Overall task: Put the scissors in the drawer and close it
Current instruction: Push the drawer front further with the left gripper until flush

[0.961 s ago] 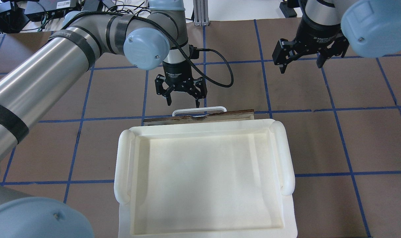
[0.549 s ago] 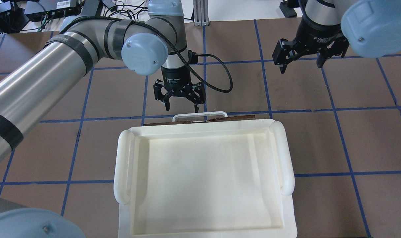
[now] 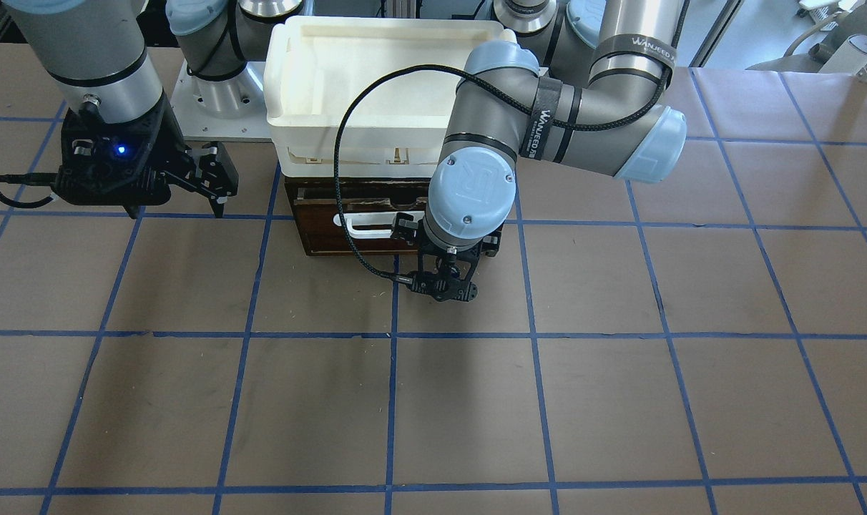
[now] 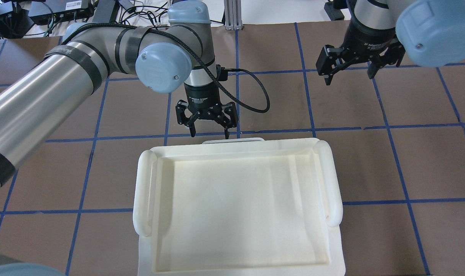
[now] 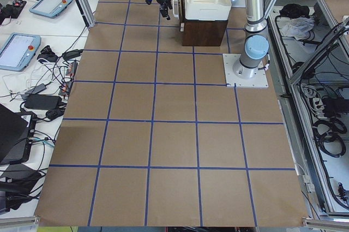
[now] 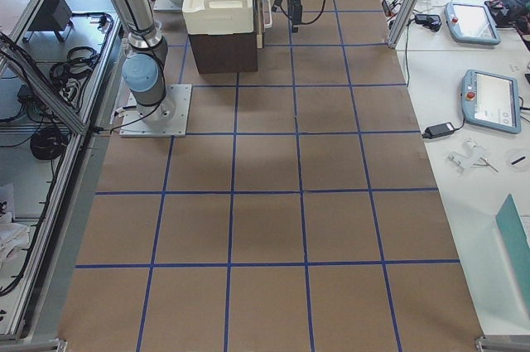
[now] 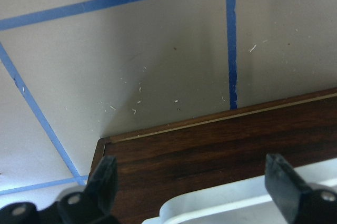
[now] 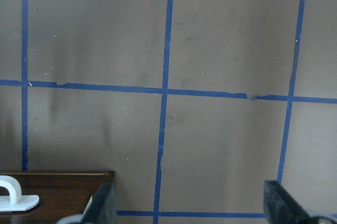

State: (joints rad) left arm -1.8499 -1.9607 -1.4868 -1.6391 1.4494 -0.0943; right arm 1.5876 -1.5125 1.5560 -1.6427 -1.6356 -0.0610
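The drawer (image 3: 326,232) is pushed into its dark wooden cabinet, with the dark brown front panel (image 7: 210,150) still sticking out a little. From overhead only its white bar handle (image 4: 232,140) shows past the tray. The scissors are out of view. My left gripper (image 4: 209,134) is open and empty, pointing down right in front of the handle (image 7: 237,208), one finger (image 7: 102,182) past its end, the other in front of its middle. I cannot tell whether it touches. My right gripper (image 4: 348,78) is open and empty, held above the table off to the drawer's side.
A white foam tray (image 4: 144,191) sits on top of the cabinet and hides it from above. The brown table has a blue tape grid (image 4: 305,96). The left arm's black cable (image 4: 261,96) loops beside the wrist.
The drawer has slid in: its brown front edge, visible beyond the tray before, is now under the tray. My left gripper moved toward the cabinet with it. The right gripper has not moved.
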